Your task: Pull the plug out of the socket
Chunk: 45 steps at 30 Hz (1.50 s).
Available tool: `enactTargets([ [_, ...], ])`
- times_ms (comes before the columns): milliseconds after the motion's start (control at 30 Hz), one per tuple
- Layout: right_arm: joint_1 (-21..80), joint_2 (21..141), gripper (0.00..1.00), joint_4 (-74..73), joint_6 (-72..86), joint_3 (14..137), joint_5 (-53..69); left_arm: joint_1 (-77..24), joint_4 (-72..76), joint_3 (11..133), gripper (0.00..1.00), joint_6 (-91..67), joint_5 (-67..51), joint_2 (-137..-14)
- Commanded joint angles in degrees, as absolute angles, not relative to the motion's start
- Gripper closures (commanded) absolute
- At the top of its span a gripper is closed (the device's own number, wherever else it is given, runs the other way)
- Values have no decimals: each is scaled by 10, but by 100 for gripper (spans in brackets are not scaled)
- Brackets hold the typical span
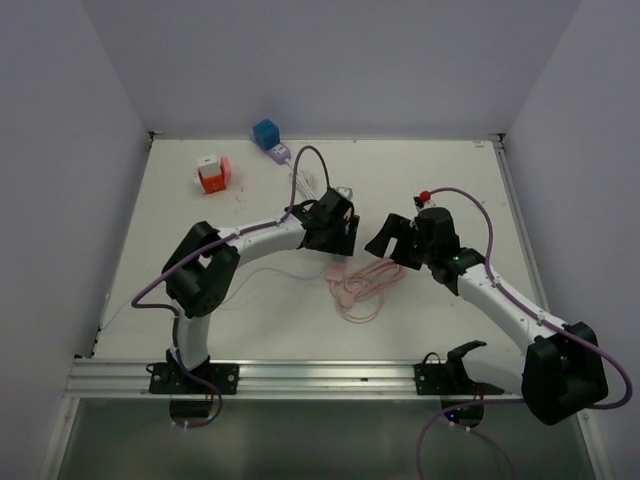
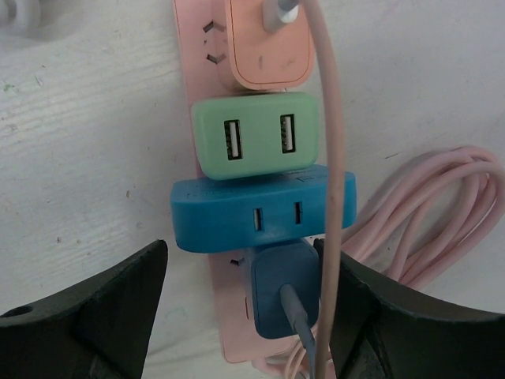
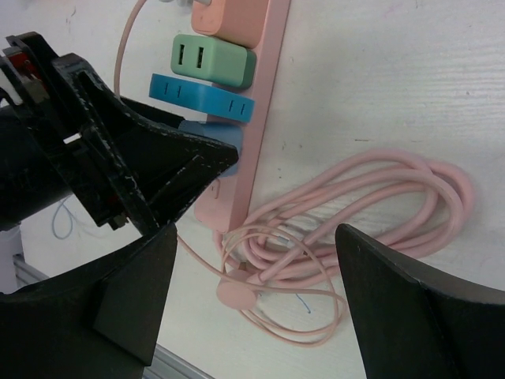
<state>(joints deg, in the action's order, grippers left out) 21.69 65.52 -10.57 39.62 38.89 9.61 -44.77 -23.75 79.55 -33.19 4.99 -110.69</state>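
You are straddling the dark blue plug [image 2: 282,288], bottom centre on the pink power strip [image 2: 192,55], with the left gripper [image 2: 241,272] spread wide, so squeezing and pulling straight off likely comes next.

Left gripper [image 2: 241,254]: dark blue plug [image 2: 280,288] between your fingers, slack one side, pink cable [image 2: 330,158] crowding the other; blue adapter [image 2: 229,217] ahead.

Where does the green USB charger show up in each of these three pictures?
Top external: not visible, apparently hidden under the left arm.
Left wrist: green USB charger upper centre, above the wide blue adapter.
Right wrist: top, left of centre.
Shared landmark: the coiled pink cable, seen in all three views.
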Motion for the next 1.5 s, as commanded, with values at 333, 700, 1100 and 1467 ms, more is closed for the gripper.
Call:
enactTargets([
  [333, 218, 707, 16, -14, 407, 406, 132, -447, -210, 788, 44, -328, 25, -1114],
  [700, 224, 814, 30, 84, 453, 420, 182, -389, -96, 695, 76, -365, -87, -1049],
  [1100, 284, 917, 34, 113, 475, 467, 175, -354, -18, 681, 77, -419, -134, -1034],
  [1467, 314, 949, 48, 168, 498, 423, 162, -349, 28, 665, 78, -448, -154, -1036],
])
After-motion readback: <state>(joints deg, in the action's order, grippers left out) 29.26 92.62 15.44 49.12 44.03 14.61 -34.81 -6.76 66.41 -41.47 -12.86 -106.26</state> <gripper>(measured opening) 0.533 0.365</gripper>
